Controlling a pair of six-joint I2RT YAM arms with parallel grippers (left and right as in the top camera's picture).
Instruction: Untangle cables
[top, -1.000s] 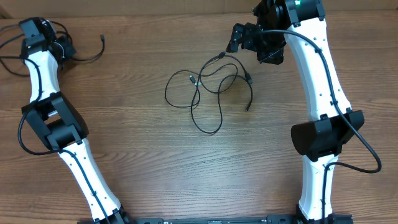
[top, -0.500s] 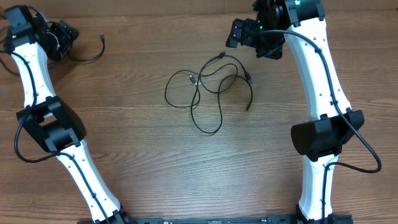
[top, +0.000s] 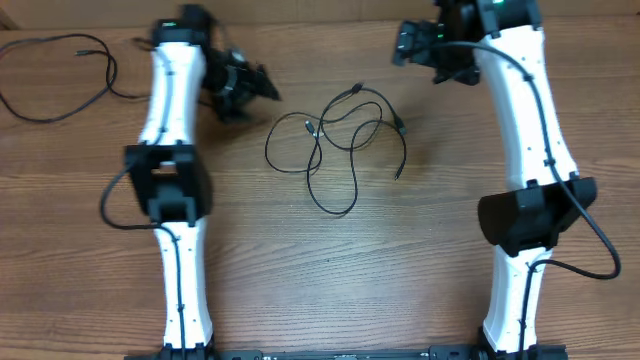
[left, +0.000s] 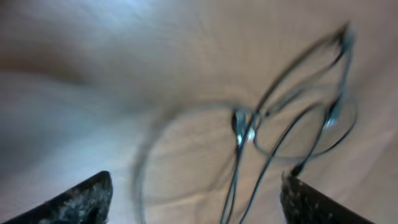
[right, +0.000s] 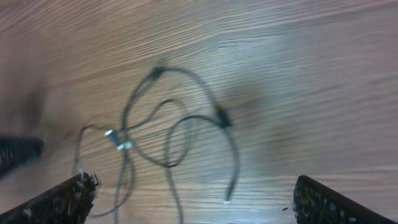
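Left gripper (top: 262, 88) hovers just beside the tangled cables (top: 335, 140) mid-tabletop (top: 320, 270), jaws spread wide and empty, lined up, I'd say, to pluck one strand. Right gripper (top: 405, 45) hangs off the far side, jaws released too, placed to brace. One loose cable (top: 110, 65) lies well apart, far left, apparently already freed.

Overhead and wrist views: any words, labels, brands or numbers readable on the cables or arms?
None readable in any view.
Cables: no print visible; plugs too small to tell.
Left arm and right arm: plain white and black, no legible marking.
Both wrist views: blurred, no text visible.
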